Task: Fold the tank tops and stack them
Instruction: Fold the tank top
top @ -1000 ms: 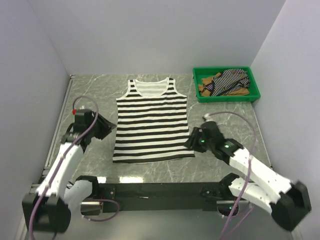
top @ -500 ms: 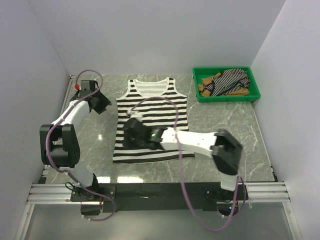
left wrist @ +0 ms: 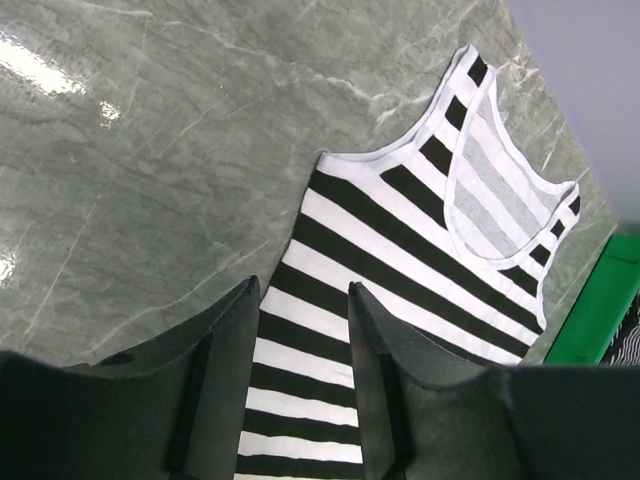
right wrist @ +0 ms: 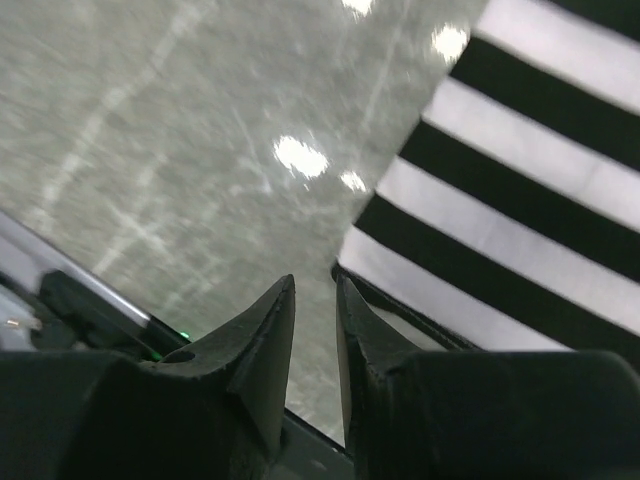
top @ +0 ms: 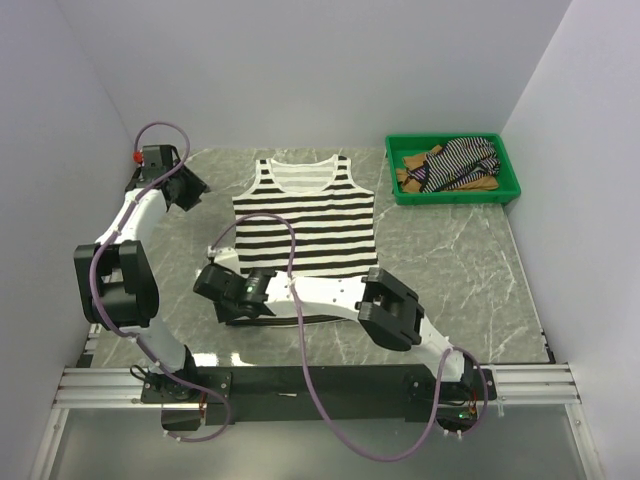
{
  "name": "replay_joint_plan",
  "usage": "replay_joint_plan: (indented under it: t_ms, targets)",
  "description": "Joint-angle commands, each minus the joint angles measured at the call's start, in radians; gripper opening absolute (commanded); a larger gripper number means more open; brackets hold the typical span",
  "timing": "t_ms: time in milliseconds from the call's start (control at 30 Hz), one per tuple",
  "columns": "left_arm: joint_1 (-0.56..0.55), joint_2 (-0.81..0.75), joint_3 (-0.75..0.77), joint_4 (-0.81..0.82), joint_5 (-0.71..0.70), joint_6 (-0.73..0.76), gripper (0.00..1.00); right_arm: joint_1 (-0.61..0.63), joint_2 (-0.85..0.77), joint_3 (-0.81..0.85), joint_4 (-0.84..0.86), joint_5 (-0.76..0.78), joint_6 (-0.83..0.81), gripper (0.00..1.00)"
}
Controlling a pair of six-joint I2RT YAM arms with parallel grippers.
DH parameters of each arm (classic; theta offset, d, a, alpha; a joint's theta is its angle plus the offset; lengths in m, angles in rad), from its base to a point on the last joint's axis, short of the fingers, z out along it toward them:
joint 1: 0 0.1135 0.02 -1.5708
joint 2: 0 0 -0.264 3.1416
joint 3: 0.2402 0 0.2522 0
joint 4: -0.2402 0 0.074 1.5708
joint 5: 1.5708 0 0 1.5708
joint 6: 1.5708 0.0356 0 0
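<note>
Right gripper (right wrist: 315, 285), slightly parted and empty, sits by the striped top (top: 305, 225), near left corner; left gripper (left wrist: 300, 292) hovers released, far left.

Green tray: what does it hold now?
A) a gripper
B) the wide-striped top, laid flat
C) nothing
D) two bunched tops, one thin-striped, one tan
D: the green tray holds the crumpled thin-striped top and the tan top; the wide-striped top lies flat outside it.

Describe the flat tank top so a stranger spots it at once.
On the grey table, centred, the tank top lies flat, neck toward the back wall. Its broad stripes separate it from the finely striped top and tan top bunched in the green tray.
</note>
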Motion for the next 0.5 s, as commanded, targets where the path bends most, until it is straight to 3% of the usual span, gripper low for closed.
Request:
replay_joint_plan:
  t_ms: [0, 467]
  targets:
    - [0.005, -0.049, 0.008, 0.022, 0.041, 0.006, 0.46, 0.02, 0.015, 0.042, -0.052, 0.052, 0.004, 0.31]
    - [0.005, -0.053, -0.052, 0.061, 0.068, 0.008, 0.43, 0.047, 0.127, 0.142, -0.129, 0.165, -0.019, 0.38]
